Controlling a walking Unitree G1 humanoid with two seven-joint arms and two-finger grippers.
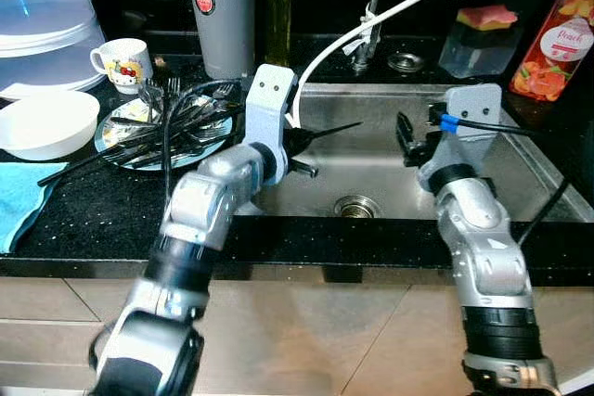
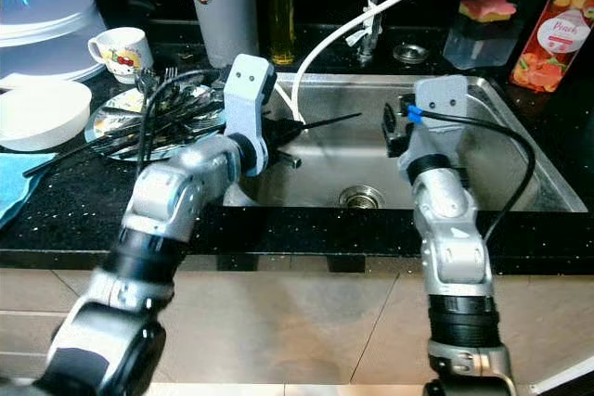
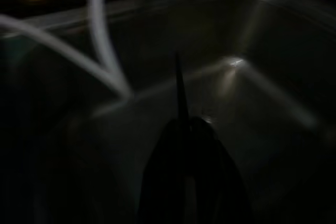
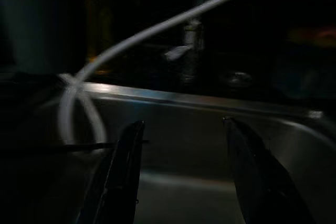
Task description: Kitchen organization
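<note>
Left gripper point(image 1: 311, 136), centre frame over the sink point(image 1: 520, 183), pinches a black chopstick point(image 1: 336, 129); right gripper point(image 4: 181, 166) gapes empty. Risk: chopstick snagging the white hose point(image 1: 371, 20).

I see a peach-labelled bottle point(image 1: 561, 44) at the counter's far right corner, a pink-and-yellow sponge point(image 1: 486, 17) in a clear holder beside it, and a blue cloth point(image 1: 20, 199) at the left edge.

Head views evenly bright and sharp, wrist views dark, seemingly slightly blurred
</note>
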